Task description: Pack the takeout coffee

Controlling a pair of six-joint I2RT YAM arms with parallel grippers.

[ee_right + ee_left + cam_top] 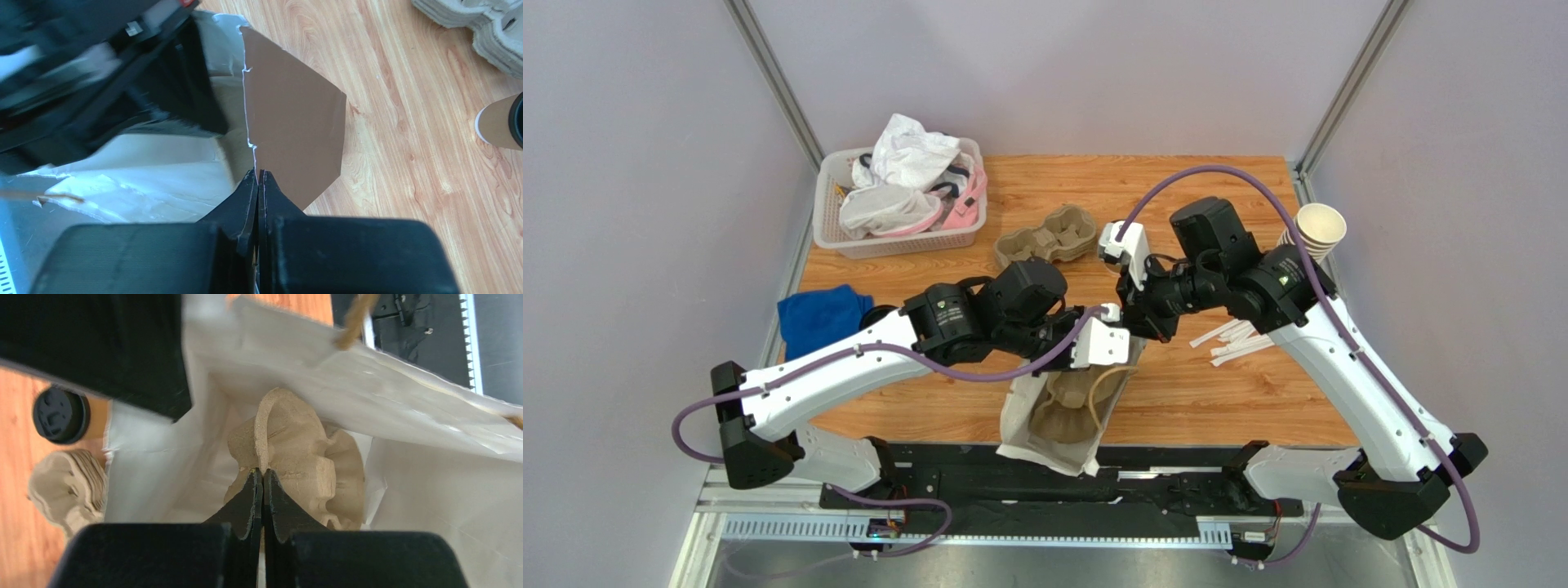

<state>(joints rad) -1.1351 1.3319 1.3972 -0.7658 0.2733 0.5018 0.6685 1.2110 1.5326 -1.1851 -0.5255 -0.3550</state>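
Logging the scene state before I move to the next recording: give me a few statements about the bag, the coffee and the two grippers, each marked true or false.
1. The left gripper is shut on the pulp cup carrier inside the paper bag. True.
2. The takeout coffee is already in the bag. False: it sits outside the bag, on the table.
3. The right gripper hangs open over the table. False: it is shut on the bag's edge.
4. A blue cloth lies at the table's left side. True.
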